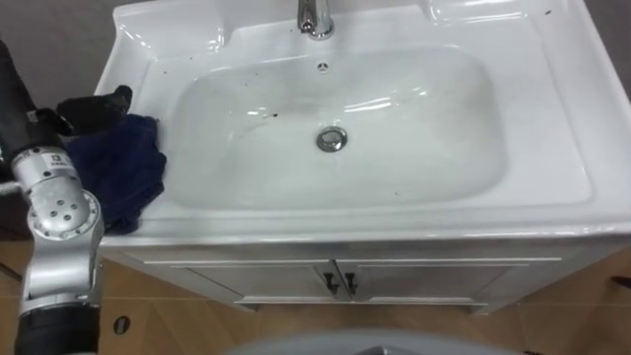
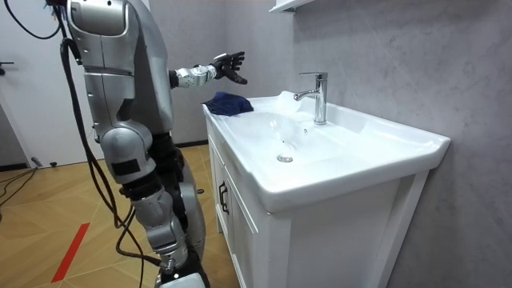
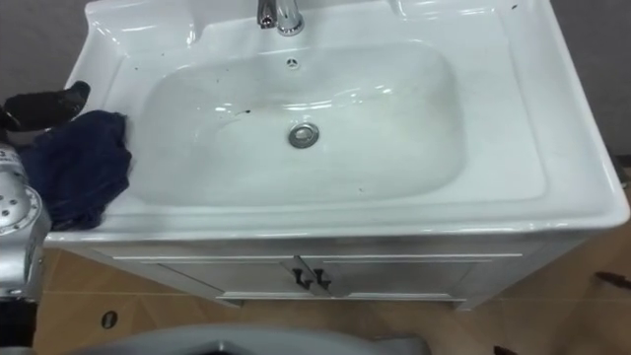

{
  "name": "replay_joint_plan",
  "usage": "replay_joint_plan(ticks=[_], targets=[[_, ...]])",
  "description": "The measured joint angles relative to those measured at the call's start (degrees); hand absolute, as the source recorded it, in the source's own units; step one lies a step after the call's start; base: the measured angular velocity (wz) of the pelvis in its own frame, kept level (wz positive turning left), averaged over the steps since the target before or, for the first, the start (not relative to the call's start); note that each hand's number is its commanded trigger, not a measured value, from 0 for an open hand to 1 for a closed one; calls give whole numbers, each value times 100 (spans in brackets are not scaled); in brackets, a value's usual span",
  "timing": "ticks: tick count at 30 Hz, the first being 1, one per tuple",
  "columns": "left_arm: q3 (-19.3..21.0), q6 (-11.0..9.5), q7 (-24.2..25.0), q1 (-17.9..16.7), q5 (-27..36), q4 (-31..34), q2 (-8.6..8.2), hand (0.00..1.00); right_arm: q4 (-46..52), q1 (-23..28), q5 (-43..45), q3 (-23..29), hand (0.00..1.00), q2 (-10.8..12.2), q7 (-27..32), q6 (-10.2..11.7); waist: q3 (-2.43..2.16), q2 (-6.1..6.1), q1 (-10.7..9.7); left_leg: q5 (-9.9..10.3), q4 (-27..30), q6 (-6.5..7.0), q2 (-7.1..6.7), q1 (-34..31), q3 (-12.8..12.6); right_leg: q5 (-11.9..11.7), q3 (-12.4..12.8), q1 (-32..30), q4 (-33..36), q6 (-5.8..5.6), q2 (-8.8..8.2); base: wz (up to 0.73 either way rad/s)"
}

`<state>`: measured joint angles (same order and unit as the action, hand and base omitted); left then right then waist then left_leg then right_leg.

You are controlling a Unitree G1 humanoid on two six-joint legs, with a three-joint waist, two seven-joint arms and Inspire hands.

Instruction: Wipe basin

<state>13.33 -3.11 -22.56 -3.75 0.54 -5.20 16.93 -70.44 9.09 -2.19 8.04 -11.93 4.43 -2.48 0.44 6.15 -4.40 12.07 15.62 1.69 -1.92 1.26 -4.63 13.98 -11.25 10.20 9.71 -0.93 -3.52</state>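
one left robot hand point(image 1: 94, 106) hovers, fingers spread, above the blue cloth point(image 1: 118, 170).

The tap point(image 1: 314, 17) is cut off by the upper edge in the eye views, only its base being seen; the back rim of the basin point(image 1: 552, 148) is cut off there too; the left part of the dark blue cloth point(image 1: 128, 168) is covered by the robot's left forearm. The dark specks point(image 1: 274, 115) inside the basin are too small to be told as dirt or marks.
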Motion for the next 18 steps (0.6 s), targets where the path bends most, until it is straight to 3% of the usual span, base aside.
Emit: replay_joint_plan(ticks=[9,18], targets=[[256,-288,-369,25,137,194,1,0,79,1,-461,-5,0,95,35,255,-14,-142,161,0,-19,0,10,39,-66,1,80,-7,3,-1,0,-4],[954,-578,-1187,92,70,305,1,0,-53,-7,-622,0,0,91,-11,441,-21,-111,367,2,-7,-1,2,5,13,1,0,-4,-9,-1,-1,4]])
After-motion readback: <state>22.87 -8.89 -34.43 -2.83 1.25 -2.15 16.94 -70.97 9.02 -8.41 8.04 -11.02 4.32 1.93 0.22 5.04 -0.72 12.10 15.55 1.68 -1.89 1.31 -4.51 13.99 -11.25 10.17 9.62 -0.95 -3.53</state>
